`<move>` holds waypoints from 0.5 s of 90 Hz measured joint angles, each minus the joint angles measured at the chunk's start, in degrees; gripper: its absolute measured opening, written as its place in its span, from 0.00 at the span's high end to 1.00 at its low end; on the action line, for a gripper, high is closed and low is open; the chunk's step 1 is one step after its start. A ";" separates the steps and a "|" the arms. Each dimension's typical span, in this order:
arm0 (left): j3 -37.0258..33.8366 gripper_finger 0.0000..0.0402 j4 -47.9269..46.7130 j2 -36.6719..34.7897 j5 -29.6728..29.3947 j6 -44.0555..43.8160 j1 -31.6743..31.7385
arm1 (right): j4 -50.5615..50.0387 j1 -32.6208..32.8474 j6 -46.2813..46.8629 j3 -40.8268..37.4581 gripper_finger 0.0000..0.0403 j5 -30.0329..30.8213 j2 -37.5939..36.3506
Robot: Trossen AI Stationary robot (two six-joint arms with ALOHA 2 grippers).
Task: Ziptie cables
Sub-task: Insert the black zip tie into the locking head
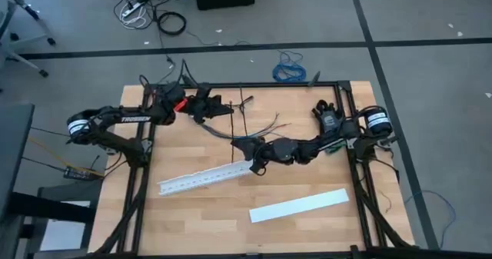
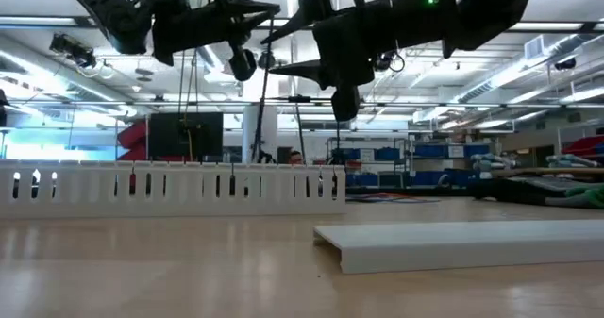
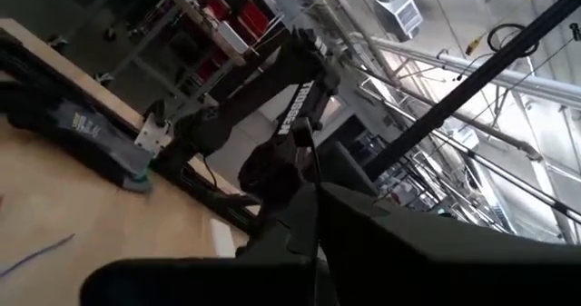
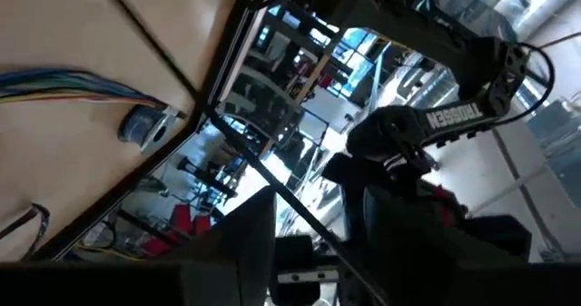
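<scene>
The cables (image 1: 267, 125) lie loose on the wooden table, right of centre toward the far side; the right wrist view shows them as a coloured bunch (image 4: 73, 83) ending at a grey plug. A thin black strip (image 1: 231, 128) runs between my two grippers above the table. My left gripper (image 1: 217, 109) hangs at the far middle, shut on one end of it. My right gripper (image 1: 254, 163) hangs near the table's middle, open around the strip. In the low view both grippers (image 2: 241, 63) (image 2: 344, 96) are clear of the tabletop. My left gripper pinches the black strip's end (image 3: 314, 217) between its two fingers. The strip leaves the fingers toward my right gripper and is lifted clear of the table. My right gripper has the strip (image 4: 313, 217) running in between its two fingers. The strip stretches straight from there toward the left arm, clear of the table.
A white slotted strip (image 1: 204, 178) lies slantwise left of centre, below the right gripper. A flat white cover (image 1: 300, 205) lies near the front right. A black frame (image 1: 231, 84) borders the table. A blue coiled cable (image 1: 290, 68) lies on the floor beyond the far edge.
</scene>
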 joint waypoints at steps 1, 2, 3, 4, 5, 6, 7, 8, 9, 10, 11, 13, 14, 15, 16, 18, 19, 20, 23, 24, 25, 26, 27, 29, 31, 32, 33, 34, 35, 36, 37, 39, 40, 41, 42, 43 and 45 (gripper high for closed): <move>0.29 1.00 -0.29 0.00 -0.02 0.23 0.00 | 0.01 -0.10 -0.02 0.00 0.60 -0.03 0.00; 0.58 1.00 -0.60 0.00 -0.02 0.38 -0.02 | 0.03 -0.20 -0.05 0.00 0.60 -0.04 0.00; 0.87 1.00 -1.04 0.00 -0.02 0.61 -0.02 | 0.03 -0.28 -0.10 0.00 0.60 -0.06 0.00; 1.16 1.00 -1.49 0.00 -0.02 0.86 -0.02 | 0.03 -0.36 -0.13 0.00 0.60 -0.07 0.00; 1.44 1.00 -1.96 0.00 -0.02 1.16 -0.04 | 0.05 -0.45 -0.12 0.00 0.60 -0.08 0.00; 1.74 1.00 -2.42 0.00 -0.02 1.48 -0.09 | 0.06 -0.53 -0.11 0.00 0.60 -0.12 0.00; 2.04 1.00 -2.90 0.00 -0.02 1.79 -0.13 | 0.07 -0.61 -0.11 0.00 0.60 -0.16 0.00; 2.32 1.00 -3.40 0.00 -0.02 2.04 -0.16 | 0.07 -0.67 -0.10 0.00 0.60 -0.20 0.00; 2.59 1.00 -3.90 0.00 -0.02 2.36 -0.21 | 0.07 -0.74 -0.09 0.00 0.60 -0.21 0.00; 2.87 1.00 -4.40 0.00 -0.02 2.71 -0.27 | 0.07 -0.80 -0.09 0.00 0.60 -0.20 0.00; 3.13 1.00 -4.89 0.00 -0.02 3.07 -0.31 | 0.07 -0.87 -0.11 0.00 0.60 -0.20 0.00; 3.68 1.00 -5.80 0.00 -0.01 3.56 -0.35 | 0.07 -0.99 -0.11 0.00 0.60 -0.18 0.00; 3.94 1.00 -6.26 0.00 -0.02 3.83 -0.35 | 0.07 -1.03 -0.10 0.00 0.60 -0.19 0.00; 4.20 1.00 -6.67 0.00 -0.02 4.14 -0.35 | 0.07 -1.07 -0.09 0.00 0.60 -0.20 0.00; 4.47 1.00 -7.03 0.00 -0.02 4.49 -0.35 | 0.07 -1.11 -0.09 0.00 0.60 -0.20 0.00; 4.94 1.00 -7.67 0.00 -0.02 4.83 -0.35 | 0.07 -1.13 -0.09 0.00 0.60 -0.20 0.00; 5.17 1.00 -7.98 0.00 -0.02 4.94 -0.37 | 0.07 -1.13 -0.09 0.00 0.60 -0.20 0.00; 5.38 1.00 -8.23 0.00 -0.01 5.00 -0.37 | 0.07 -1.13 -0.09 0.00 0.60 -0.20 0.00; 6.02 1.00 -9.00 0.00 0.01 5.19 -0.37 | 0.07 -1.11 -0.09 0.00 0.60 -0.21 0.00; 6.22 1.00 -9.26 0.00 0.02 5.27 -0.37 | 0.07 -1.11 -0.09 0.00 0.60 -0.21 0.00; 6.42 1.00 -9.45 0.00 0.02 5.45 -0.37 | 0.07 -1.11 -0.09 0.00 0.60 -0.21 0.00; 6.60 1.00 -9.61 0.00 0.02 5.65 -0.37 | 0.07 -1.11 -0.07 0.00 0.60 -0.20 0.00; 6.76 1.00 -9.74 0.00 0.02 5.86 -0.37 | 0.07 -1.11 -0.01 0.00 0.60 -0.20 0.00; 7.20 1.00 -10.28 0.00 0.02 6.13 -0.35 | 0.07 -1.11 0.28 0.00 0.60 -0.16 0.00; 7.60 1.00 -10.73 0.00 0.02 6.20 -0.35 | 0.07 -1.08 0.49 0.00 0.60 -0.03 0.00; 7.79 1.00 -10.87 0.00 0.03 6.24 -0.35 | 0.07 -1.07 0.62 0.00 0.60 0.04 0.00; 7.97 1.00 -11.01 0.00 0.05 6.26 -0.35 | 0.06 -1.03 0.79 0.00 0.60 0.11 0.00; 8.15 1.00 -11.21 0.00 0.10 6.31 -0.33 | 0.04 -0.99 0.97 0.00 0.60 0.20 0.00; 8.34 1.00 -11.45 0.00 0.16 6.36 -0.30 | 0.05 -0.98 1.16 0.00 0.60 0.35 0.00; 8.51 1.00 -11.57 0.00 0.25 6.40 -0.25 | 0.05 -0.95 1.33 0.00 0.60 0.52 0.00; 8.71 1.00 -11.71 0.00 0.35 6.43 -0.20 | 0.05 -0.91 1.49 0.00 0.60 0.69 0.00; 9.11 1.00 -12.07 0.00 0.61 6.45 -0.11 | 0.03 -0.88 1.80 0.00 0.60 0.99 0.00; 9.29 1.00 -12.23 0.00 0.75 6.45 -0.08 | 0.03 -0.85 1.99 0.00 0.60 1.13 0.00; 9.42 1.00 -12.33 0.00 0.86 6.45 -0.07 | 0.04 -0.80 2.12 0.00 0.60 1.28 0.00; 9.58 1.00 -12.50 0.00 0.92 6.46 -0.06 | 0.05 -0.74 2.24 0.00 0.60 1.44 0.00; 9.75 1.00 -12.70 0.00 0.96 6.47 -0.06 | 0.03 -0.69 2.39 0.00 0.60 1.61 0.00; 10.09 1.00 -13.14 0.00 1.05 6.46 -0.04 | 0.03 -0.65 2.57 0.00 0.60 1.96 0.00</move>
